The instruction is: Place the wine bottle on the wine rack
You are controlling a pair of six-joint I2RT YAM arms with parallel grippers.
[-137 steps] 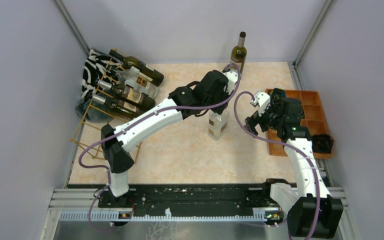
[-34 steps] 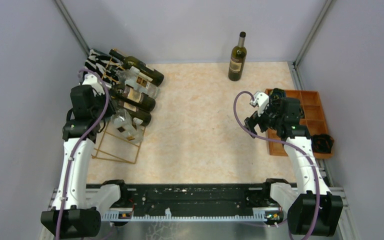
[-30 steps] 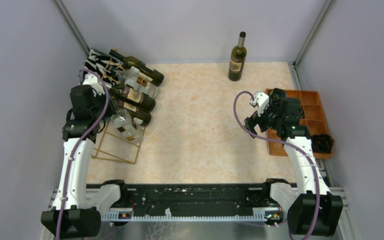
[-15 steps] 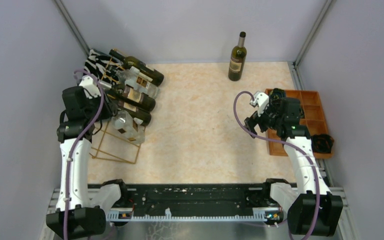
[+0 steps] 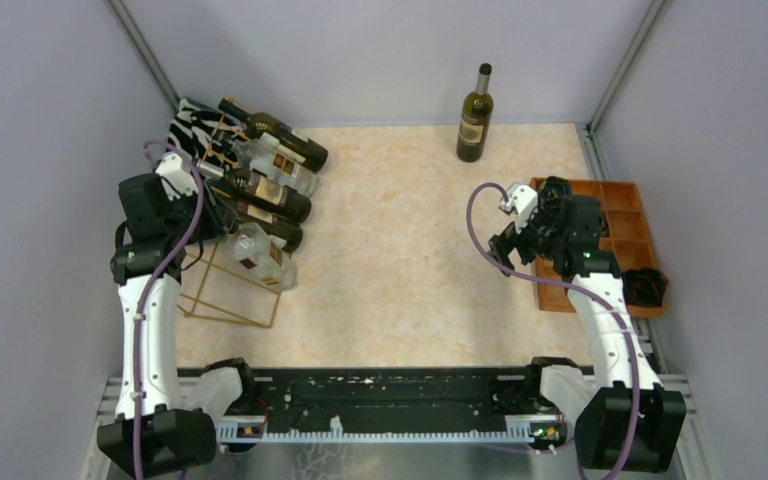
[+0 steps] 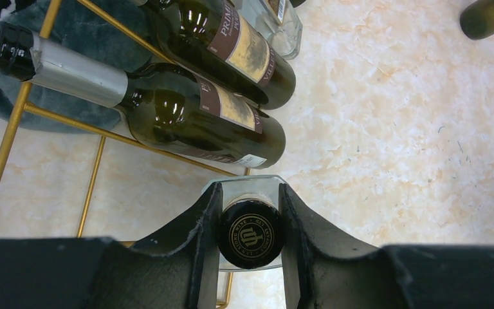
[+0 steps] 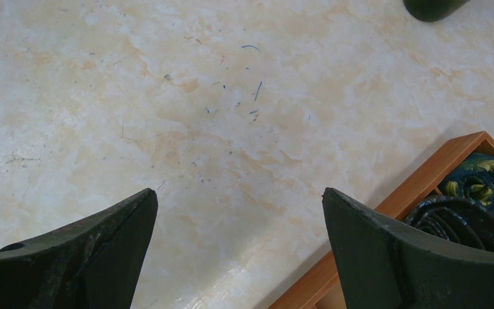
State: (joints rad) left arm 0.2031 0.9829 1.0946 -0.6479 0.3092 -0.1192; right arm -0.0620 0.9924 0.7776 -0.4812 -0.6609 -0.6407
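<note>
The wine bottle (image 5: 260,255) is clear glass with a black cap (image 6: 251,233). It lies slanted over the near end of the gold wire wine rack (image 5: 225,315), just below the dark bottles. My left gripper (image 5: 210,228) is shut on its capped neck, and in the left wrist view the left gripper (image 6: 249,190) has both fingers pressed against the cap. The rack's gold bars (image 6: 6,151) run along the left. My right gripper (image 5: 507,243) hovers open over bare table by the tray, and the right wrist view shows nothing inside the right gripper (image 7: 238,193).
Two dark bottles (image 6: 199,119) (image 6: 238,51) and more lie on the rack above the held one. A green bottle (image 5: 475,115) stands at the back. An orange wooden tray (image 5: 580,183) with rolled ties (image 7: 469,206) sits right. A zebra-striped cloth (image 5: 188,125) lies behind the rack.
The left arm carried the clear bottle from the middle of the table to the rack. Over the last second its wrist shifted slightly left. The right arm has not moved.
</note>
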